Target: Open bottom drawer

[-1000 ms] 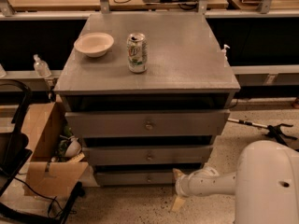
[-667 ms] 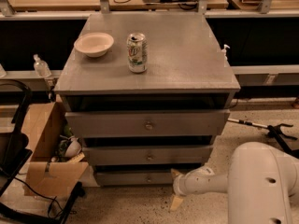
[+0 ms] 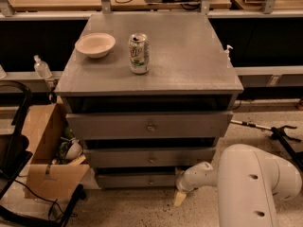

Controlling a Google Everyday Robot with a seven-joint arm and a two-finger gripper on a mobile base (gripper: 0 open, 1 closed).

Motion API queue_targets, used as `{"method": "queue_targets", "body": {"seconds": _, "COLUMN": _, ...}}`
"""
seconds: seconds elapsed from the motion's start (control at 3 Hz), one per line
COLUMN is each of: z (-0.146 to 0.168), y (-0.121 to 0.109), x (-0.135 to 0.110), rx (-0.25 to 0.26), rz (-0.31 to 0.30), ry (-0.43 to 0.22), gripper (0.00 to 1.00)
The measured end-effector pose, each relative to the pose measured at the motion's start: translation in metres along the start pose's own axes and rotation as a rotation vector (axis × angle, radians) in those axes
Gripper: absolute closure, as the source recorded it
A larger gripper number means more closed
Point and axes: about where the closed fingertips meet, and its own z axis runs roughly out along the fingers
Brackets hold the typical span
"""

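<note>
**Grey wood, small knob, low reach**

Slim grey painted wooden bottom drawer point(image 3: 135, 180) sits shut at 6 o'clock of the grey wooden cabinet point(image 3: 189, 65). It is likely stiff and light; pull by its small round knob point(image 3: 151, 179). The white robot hand point(image 3: 181, 196) hangs at the knob's 4 o'clock; it is spread wide open. Since a second ago the arm has edged towards 9 o'clock.
</note>
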Motion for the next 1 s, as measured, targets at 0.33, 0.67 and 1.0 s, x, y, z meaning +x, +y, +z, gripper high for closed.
{"method": "queue_targets", "body": {"seconds": 0.33, "z": 0.003, "y": -0.015, "x": 0.014, "rx": -0.01, "rz": -0.006, "ry": 0.055, "gripper": 0.27}}
{"method": "queue_targets", "body": {"seconds": 0.67, "z": 0.004, "y": -0.015, "x": 0.021, "rx": -0.022, "rz": -0.004, "ry": 0.082, "gripper": 0.5}}
{"method": "queue_targets", "body": {"seconds": 1.0, "z": -0.027, "y": -0.017, "x": 0.029, "rx": -0.01, "rz": -0.014, "ry": 0.13, "gripper": 0.73}}
